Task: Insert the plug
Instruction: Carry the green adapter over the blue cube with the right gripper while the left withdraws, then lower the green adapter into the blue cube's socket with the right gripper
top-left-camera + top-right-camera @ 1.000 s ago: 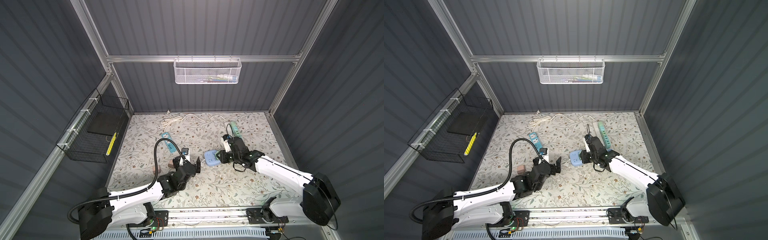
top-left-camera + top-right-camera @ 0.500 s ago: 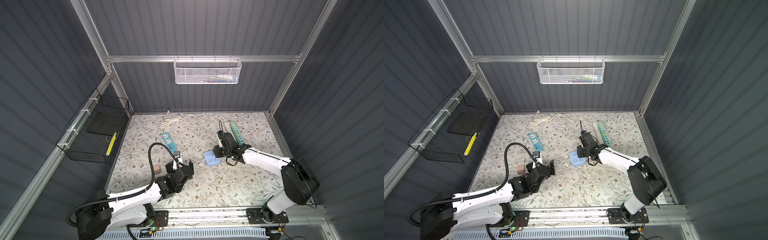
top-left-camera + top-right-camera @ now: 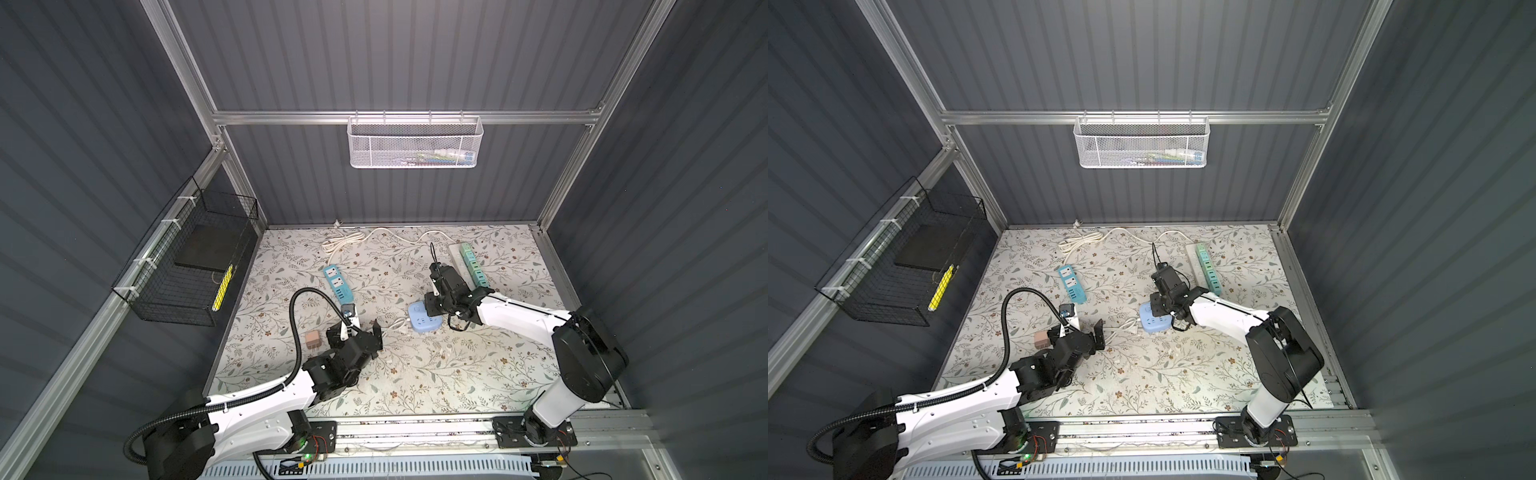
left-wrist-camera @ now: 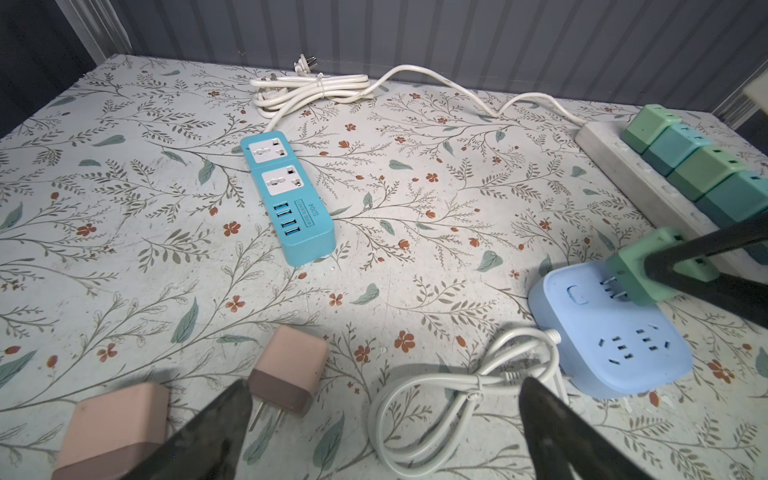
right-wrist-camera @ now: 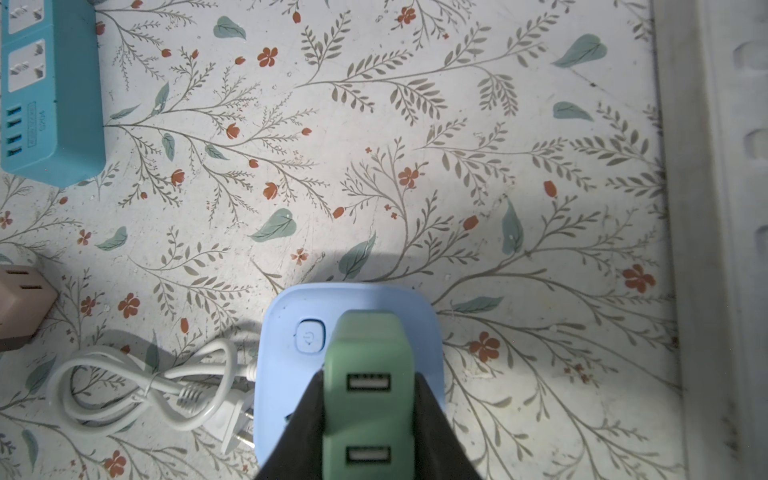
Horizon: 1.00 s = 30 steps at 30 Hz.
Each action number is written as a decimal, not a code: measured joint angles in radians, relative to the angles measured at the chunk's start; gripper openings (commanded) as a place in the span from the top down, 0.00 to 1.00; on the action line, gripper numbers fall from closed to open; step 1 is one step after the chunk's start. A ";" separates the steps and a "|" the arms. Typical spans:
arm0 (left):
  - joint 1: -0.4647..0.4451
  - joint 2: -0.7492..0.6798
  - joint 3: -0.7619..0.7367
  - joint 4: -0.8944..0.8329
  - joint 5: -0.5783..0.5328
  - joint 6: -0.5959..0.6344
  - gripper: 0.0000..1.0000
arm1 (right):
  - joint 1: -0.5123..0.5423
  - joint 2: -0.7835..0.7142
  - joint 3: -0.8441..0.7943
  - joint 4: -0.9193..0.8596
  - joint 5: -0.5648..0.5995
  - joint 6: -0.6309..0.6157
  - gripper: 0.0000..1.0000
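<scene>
**Two arms, one green plug**

We are looking down at a flowery table [image 3: 457, 374]. In both top views the right gripper [image 5: 368, 415] is sitting just below the middle of the frame. It is squeezing the green plug [image 5: 368, 345] from both sides. The plug is pointing down at the light blue socket box [image 4: 615, 353], close to its power button [image 5: 309, 336]. In the left wrist view the metal pins [image 4: 610, 283] are reaching the top of the box, but we cannot tell if they are going into the holes.

The left gripper [image 4: 386, 399] is hanging to the left of the blue box in both top views. Its jaws are spread wide and holding nothing. A pink plug [image 4: 286, 365] and a second pink block [image 4: 112, 428] are lying near it. A coiled white cord [image 4: 449, 399] is lying just beside the blue box.
</scene>
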 measured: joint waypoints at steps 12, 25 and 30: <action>0.006 -0.038 -0.013 0.001 0.011 0.031 0.00 | 0.047 0.067 0.082 -0.057 0.092 -0.020 0.83; 0.013 -0.113 -0.013 -0.029 0.027 0.057 0.00 | 0.060 0.155 0.145 -0.071 0.130 -0.013 0.83; 0.013 -0.157 -0.013 -0.053 0.030 0.063 0.00 | 0.060 0.162 0.155 -0.086 0.133 -0.010 0.83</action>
